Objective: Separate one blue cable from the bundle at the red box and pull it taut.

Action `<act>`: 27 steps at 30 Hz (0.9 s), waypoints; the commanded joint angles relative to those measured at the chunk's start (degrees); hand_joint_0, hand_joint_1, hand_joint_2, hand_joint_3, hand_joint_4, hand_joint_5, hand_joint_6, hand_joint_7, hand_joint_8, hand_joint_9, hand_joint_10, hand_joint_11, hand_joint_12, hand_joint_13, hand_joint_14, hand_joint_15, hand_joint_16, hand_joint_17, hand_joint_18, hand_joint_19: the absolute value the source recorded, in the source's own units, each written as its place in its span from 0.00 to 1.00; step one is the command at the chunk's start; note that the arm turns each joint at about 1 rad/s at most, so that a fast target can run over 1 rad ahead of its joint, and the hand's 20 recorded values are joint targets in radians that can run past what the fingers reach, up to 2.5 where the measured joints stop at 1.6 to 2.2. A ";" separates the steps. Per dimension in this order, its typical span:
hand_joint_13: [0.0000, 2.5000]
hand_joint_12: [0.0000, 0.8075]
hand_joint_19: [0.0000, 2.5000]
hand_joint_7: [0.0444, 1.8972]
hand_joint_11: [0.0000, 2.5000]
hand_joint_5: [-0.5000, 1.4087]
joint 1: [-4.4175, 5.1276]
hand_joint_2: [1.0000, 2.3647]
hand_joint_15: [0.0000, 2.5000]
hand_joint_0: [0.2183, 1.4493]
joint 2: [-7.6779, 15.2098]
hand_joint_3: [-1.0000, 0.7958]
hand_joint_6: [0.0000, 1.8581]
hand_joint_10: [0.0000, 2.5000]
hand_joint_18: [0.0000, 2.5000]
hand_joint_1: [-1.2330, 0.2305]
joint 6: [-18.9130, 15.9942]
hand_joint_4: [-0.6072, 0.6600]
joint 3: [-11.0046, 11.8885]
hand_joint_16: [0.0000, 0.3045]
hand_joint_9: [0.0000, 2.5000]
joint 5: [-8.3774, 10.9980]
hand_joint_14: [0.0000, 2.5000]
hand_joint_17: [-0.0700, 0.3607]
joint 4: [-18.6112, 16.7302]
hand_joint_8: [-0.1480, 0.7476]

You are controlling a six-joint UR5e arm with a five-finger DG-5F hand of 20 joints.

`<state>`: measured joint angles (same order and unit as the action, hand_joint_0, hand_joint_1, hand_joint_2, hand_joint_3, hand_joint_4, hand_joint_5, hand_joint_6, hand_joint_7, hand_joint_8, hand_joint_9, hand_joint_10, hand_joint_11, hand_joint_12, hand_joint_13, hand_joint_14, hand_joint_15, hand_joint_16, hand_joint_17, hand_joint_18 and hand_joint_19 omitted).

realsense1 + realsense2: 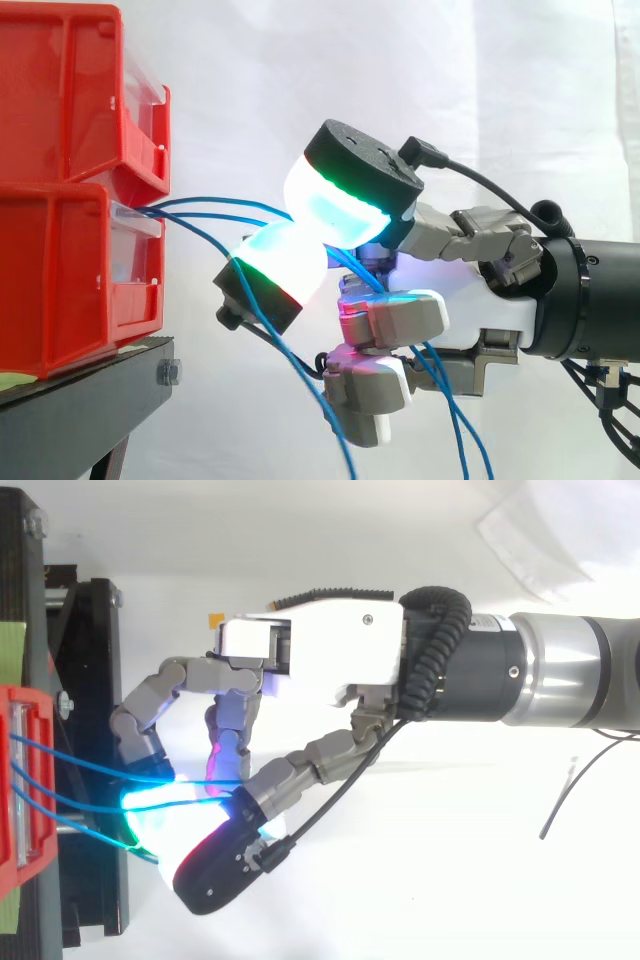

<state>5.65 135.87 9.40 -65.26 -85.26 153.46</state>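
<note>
Two red bins stand stacked at the left: the upper one sits on the lower one. Several thin blue cables (205, 206) run out of the lower bin's front (20, 780) toward the right. My hand (470, 300) reaches in from the right, just off the bin front. Two glowing fingertips (340, 205) are closed together on a blue cable, which runs nearly straight back to the bin. The other blue cables (450, 400) sag and hang down past the curled lower fingers (375, 385).
The bins rest on a black stand (80, 410) whose edge lies just below and left of the hand. A white curtain hangs behind. A small orange mark (215, 618) lies on the white floor by the stand.
</note>
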 commanded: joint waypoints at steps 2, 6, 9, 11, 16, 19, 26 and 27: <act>0.52 0.45 0.40 0.56 0.44 0.20 -0.02 0.00 0.36 0.26 0.00 0.28 0.47 0.01 0.39 0.37 -0.08 0.51 0.05 0.18 0.58 0.00 0.01 0.45 -0.18 0.50; 0.53 0.45 0.40 0.57 0.44 0.21 -0.02 0.00 0.36 0.26 0.00 0.28 0.46 0.01 0.39 0.56 -0.08 0.51 -0.04 0.18 0.60 0.09 0.01 0.45 -0.27 0.50; 0.52 0.43 0.40 0.59 0.44 0.21 -0.02 0.00 0.37 0.31 0.00 0.28 0.46 0.01 0.38 0.57 0.00 0.51 -0.04 0.17 0.60 0.00 0.01 0.44 -0.27 0.48; 0.52 0.43 0.40 0.59 0.45 0.20 -0.11 0.00 0.37 0.32 0.00 0.30 0.46 0.01 0.38 0.53 0.09 0.51 -0.04 0.17 0.59 0.00 0.01 0.44 -0.18 0.49; 0.52 0.47 0.39 0.59 0.44 0.20 -0.11 0.01 0.36 0.30 0.00 0.41 0.45 0.01 0.39 0.38 0.09 0.51 -0.04 0.20 0.57 0.00 0.01 0.48 0.08 0.52; 0.49 0.46 0.39 0.59 0.44 0.19 -0.11 0.01 0.36 0.31 0.00 0.44 0.47 0.01 0.37 0.30 0.09 0.51 -0.13 0.19 0.50 0.00 0.01 0.46 0.08 0.49; 0.44 0.42 0.34 0.54 0.43 0.17 -0.11 0.00 0.34 0.44 0.00 0.28 0.50 0.01 0.33 0.23 0.09 0.41 -0.13 0.18 0.40 0.00 0.01 0.45 0.08 0.45; 0.44 0.42 0.34 0.55 0.43 0.17 -0.11 0.00 0.34 0.43 0.00 0.28 0.50 0.01 0.33 0.22 0.18 0.42 -0.13 0.18 0.41 0.18 0.01 0.45 0.00 0.44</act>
<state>5.54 135.88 9.50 -65.38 -85.23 153.54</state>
